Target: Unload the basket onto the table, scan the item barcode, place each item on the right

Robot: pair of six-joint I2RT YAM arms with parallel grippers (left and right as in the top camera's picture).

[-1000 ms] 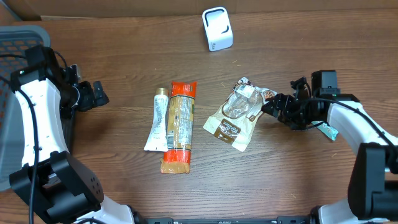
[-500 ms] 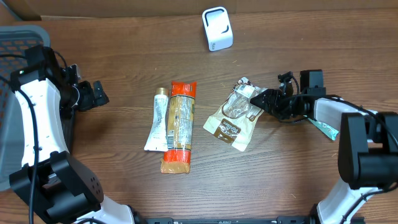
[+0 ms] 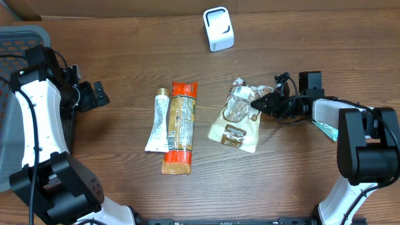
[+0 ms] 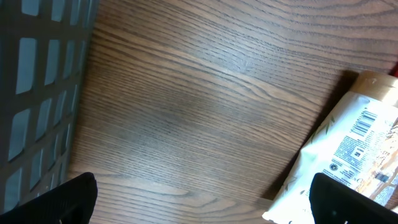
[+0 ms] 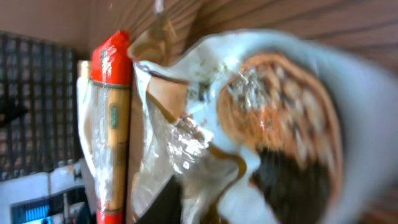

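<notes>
A crumpled snack bag [image 3: 237, 119], clear plastic with a brown and cream label, lies right of the table's centre. My right gripper [image 3: 259, 104] is shut on its upper right edge. In the right wrist view the bag [image 5: 261, 118] fills most of the frame, with the orange-capped packet showing at the left. No barcode shows on the bag. The white scanner [image 3: 218, 29] stands at the back centre. My left gripper [image 3: 100, 94] hangs open at the far left with nothing in it, its dark fingertips [image 4: 67, 200] wide apart over bare wood.
A white tube [image 3: 159, 120] and an orange-capped long packet [image 3: 180, 127] lie side by side in the middle. The tube [image 4: 351, 146] shows a printed barcode in the left wrist view. A grey mesh basket [image 3: 19, 37] sits at the left edge.
My right gripper moved left onto the bag's edge and closed on it. The bag has bunched up and turned more upright. The left arm has not moved.
</notes>
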